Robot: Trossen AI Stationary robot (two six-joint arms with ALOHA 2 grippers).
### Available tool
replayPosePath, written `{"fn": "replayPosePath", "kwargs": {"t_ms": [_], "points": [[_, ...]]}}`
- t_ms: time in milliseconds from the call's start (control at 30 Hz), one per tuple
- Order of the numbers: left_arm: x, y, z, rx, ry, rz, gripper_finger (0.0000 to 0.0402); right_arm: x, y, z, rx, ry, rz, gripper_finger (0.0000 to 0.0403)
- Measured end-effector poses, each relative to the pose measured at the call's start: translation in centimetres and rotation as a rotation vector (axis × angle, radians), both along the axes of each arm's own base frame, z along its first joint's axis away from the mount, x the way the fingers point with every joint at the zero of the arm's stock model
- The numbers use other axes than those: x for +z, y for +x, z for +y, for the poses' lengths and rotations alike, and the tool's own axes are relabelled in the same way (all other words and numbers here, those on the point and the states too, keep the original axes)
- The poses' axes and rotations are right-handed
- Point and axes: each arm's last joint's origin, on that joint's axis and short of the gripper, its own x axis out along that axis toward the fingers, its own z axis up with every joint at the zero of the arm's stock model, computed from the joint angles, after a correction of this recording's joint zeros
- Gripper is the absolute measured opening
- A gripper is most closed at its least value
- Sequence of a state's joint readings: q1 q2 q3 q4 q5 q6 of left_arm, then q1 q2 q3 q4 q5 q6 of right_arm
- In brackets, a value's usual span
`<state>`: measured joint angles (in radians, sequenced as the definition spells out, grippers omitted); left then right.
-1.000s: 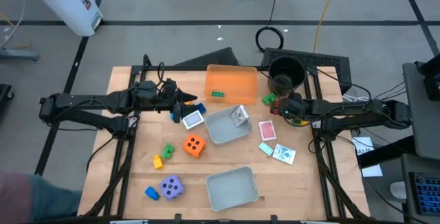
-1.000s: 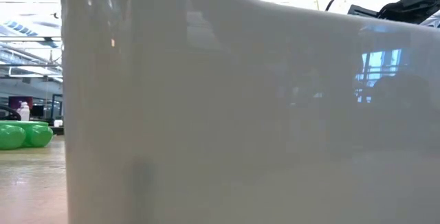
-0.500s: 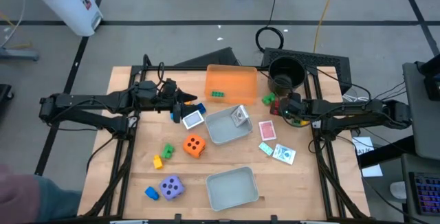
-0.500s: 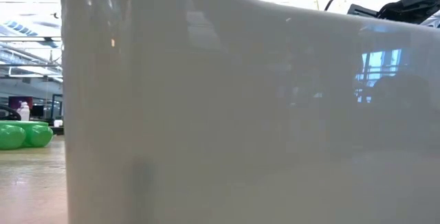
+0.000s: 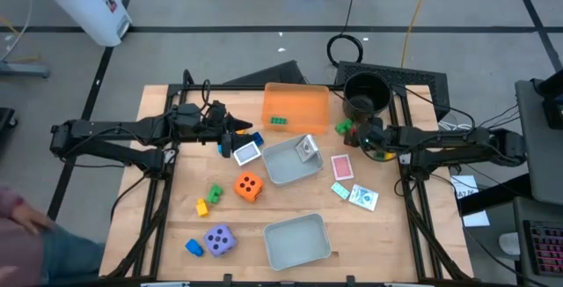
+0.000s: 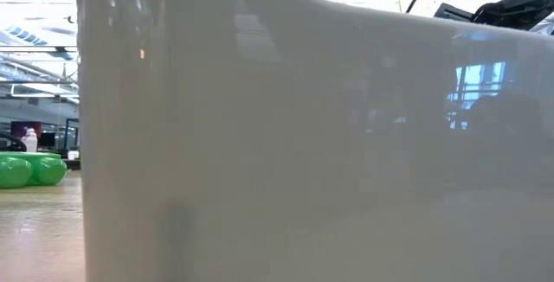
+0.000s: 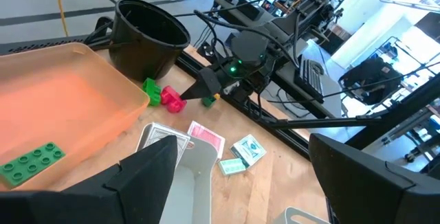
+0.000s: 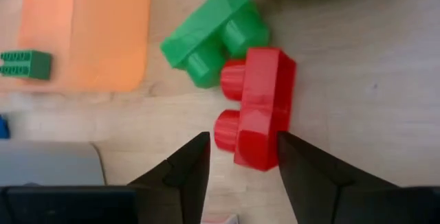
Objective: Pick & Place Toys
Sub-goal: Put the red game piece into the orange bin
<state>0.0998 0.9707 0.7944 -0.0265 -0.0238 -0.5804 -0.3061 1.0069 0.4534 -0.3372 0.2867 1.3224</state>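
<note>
Right gripper (image 8: 237,157): fingers spread, holding nothing, tips flanking the brick.
Small red plastic brick (image 8: 260,107): on the table touching the green plastic brick (image 8: 213,35), beside the black pot (image 5: 366,95); long axis runs between the fingers, 12 o'clock of tips.
Left gripper (image 7: 237,172): spread, empty, waiting near the orange plastic tray (image 5: 295,105).
Nearer arm: right.

Glossy moulded plastic is seen in the red brick (image 8: 258,107) and the green brick (image 8: 213,31); pale, matt, grained wood in the table (image 8: 357,80); smooth translucent plastic in the orange tray (image 7: 62,107)
</note>
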Motion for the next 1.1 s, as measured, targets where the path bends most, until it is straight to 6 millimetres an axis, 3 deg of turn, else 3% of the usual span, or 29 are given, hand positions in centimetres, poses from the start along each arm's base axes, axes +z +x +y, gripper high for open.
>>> {"fn": "replayPosePath", "kwargs": {"t_ms": [267,533,1100], "points": [[0.0,0.0,0.0,-0.001,0.001,0.0,0.0333,0.4,0.3,-1.0,-0.021,-0.037,-0.07,0.0156],[0.0,0.0,-0.1,-0.005,0.001,0.0,0.0333,-0.8,-0.1,-1.0,-0.025,-0.012,-0.134,0.0155],[0.0,0.1,-0.7,-0.029,-0.004,0.0,0.0333,0.9,0.3,-1.1,0.052,-0.126,-0.259,0.0155]]}}
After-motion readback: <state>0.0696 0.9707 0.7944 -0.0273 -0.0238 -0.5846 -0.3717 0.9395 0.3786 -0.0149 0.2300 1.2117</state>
